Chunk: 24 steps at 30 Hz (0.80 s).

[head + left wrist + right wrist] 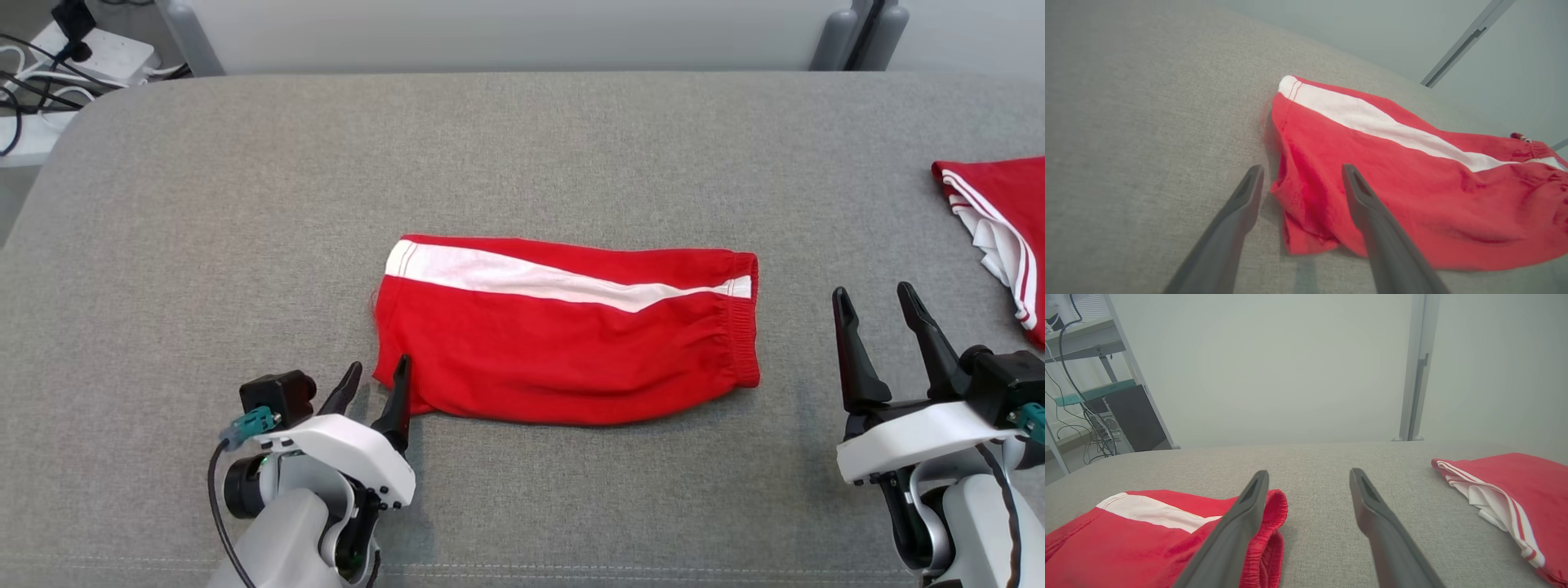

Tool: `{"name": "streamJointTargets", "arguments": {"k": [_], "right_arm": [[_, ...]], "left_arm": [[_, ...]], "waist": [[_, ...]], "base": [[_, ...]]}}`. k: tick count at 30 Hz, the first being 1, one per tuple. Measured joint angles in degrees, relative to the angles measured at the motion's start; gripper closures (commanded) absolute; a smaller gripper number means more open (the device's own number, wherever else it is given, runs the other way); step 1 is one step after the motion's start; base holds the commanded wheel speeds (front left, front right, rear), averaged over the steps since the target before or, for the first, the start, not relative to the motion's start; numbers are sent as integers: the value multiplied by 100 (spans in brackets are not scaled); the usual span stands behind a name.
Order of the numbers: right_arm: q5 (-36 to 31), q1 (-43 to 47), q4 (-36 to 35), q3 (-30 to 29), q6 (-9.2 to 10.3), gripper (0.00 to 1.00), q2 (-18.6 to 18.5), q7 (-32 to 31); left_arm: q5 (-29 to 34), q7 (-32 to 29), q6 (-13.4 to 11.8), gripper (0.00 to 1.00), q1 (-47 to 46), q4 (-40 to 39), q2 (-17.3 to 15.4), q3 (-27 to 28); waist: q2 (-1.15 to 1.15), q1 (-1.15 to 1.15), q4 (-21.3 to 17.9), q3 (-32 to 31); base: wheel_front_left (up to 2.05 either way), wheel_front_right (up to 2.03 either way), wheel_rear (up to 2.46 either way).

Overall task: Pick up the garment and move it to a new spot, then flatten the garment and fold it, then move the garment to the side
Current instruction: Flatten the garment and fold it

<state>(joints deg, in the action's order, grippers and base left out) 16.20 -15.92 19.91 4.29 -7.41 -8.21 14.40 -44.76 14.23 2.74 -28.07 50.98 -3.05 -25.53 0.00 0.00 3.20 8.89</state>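
Observation:
The garment is a pair of red shorts with a white side stripe, folded in half and lying flat in the middle of the grey cloth-covered table. Its elastic waistband is at the right end. My left gripper stands open at the garment's near left corner. In the left wrist view, the left gripper has its fingers on either side of the rumpled corner of the garment. My right gripper is open over bare table, right of the waistband. The right wrist view shows the right gripper beside the garment.
A second red garment with white stripes lies at the table's right edge, and also appears in the right wrist view. Cables and a power strip lie beyond the far left corner. A pale wall stands behind the table.

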Motion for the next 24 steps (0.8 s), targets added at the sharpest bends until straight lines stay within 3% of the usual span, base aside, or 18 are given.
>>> {"name": "streamJointTargets", "arguments": {"k": [11, 24], "right_arm": [[-4, 154, 110, -74, 0, 0, 81, 0], [-111, 365, 216, -126, 0, 0, 231, 0]], "left_arm": [[1661, 1, -588, 0, 1003, -1426, -408, 708], [2846, 1, -792, 0, 2097, -2694, -495, 1525]], "waist": [[0, 0, 128, -297], [0, 0, 300, -670]], "base": [[0, 0, 0], [0, 0, 0]]}}
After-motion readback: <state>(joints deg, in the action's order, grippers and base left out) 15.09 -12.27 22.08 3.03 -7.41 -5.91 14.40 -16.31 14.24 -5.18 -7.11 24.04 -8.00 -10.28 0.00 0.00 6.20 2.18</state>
